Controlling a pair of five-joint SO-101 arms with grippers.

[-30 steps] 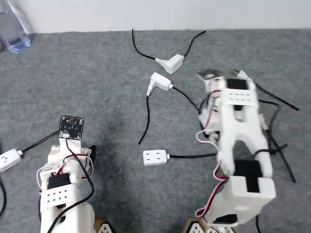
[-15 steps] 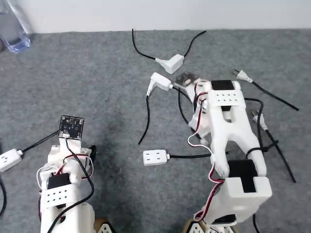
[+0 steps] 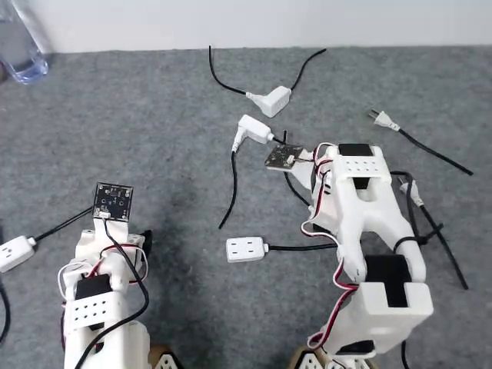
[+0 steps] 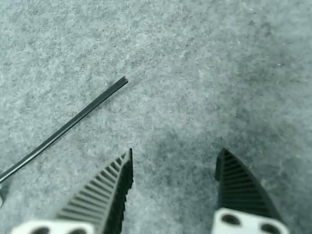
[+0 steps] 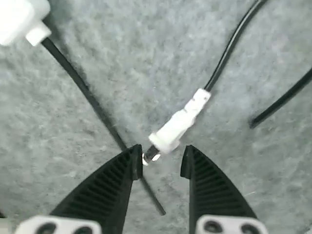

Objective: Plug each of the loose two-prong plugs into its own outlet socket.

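TANGLED WORKSPACE: The right arm (image 3: 369,231) stretches up the right half of the high view above a knot of black cables. Its gripper (image 5: 161,157) is narrowly parted, and the pronged end of a white two-prong plug (image 5: 178,127) lies on the carpet between the fingertips, unclamped. A black cable (image 5: 87,92) runs just beside that plug and past one fingertip.

The left arm (image 3: 100,296) sits at lower left, its gripper (image 4: 173,163) spread wide above bare grey carpet (image 3: 169,138), with a loose cable end (image 4: 122,82) nearby. A second plug (image 3: 382,118) lies at upper right, well apart from any socket. A third plug (image 3: 409,189) rests near the right arm's outer side.

An outlet strip (image 3: 246,249) lies low in the centre between the arms. Two angled outlet blocks sit at upper centre, one (image 3: 273,100) above the other (image 3: 254,129), and an edge outlet (image 3: 15,252) touches the left border. Open carpet spans centre-left and upper left, ending at the white wall (image 3: 246,23) along the top, where a clear bottle (image 3: 19,46) stands in the corner.
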